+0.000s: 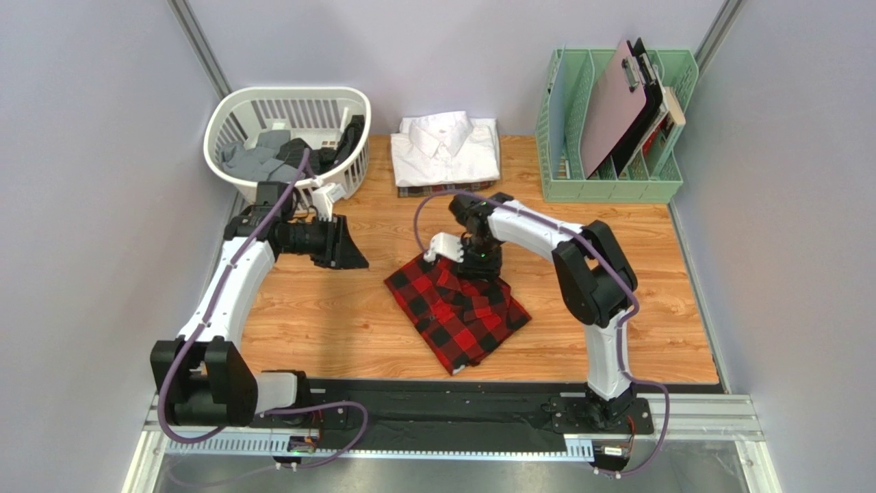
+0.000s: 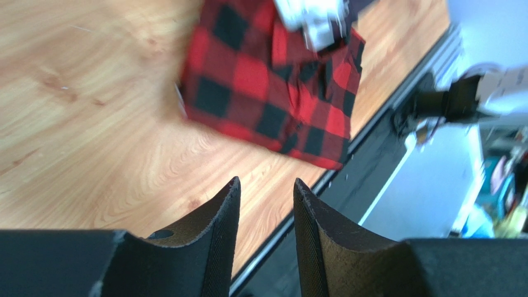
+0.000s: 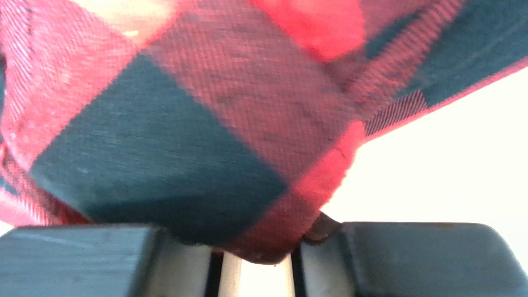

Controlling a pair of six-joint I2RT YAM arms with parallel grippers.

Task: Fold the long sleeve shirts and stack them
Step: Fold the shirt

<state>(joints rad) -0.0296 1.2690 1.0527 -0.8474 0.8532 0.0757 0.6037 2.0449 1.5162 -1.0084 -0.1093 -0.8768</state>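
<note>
Being pinched at its far edge in the right gripper point(image 1: 474, 269), the folded red-checked flannel shirt point(image 1: 463, 313) could be dragged apart if raised; left gripper point(image 2: 266, 185) held half-open, empty

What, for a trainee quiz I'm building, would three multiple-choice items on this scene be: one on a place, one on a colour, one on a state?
1. Where does the folded white shirt lie?
A. between the basket and the green rack, at the far edge of the table
B. at the near edge
C. on the floor

2. What colour is the basket?
A. blue
B. white
C. black

3. The right gripper is:
A. open above bare wood
B. out of view
C. closed on the checked shirt

Answers:
1 A, since the top view shows it at the far edge between those two.
2 B, since its rim and walls are white.
3 C, since the right wrist view shows checked cloth pinched between its fingers.
</note>
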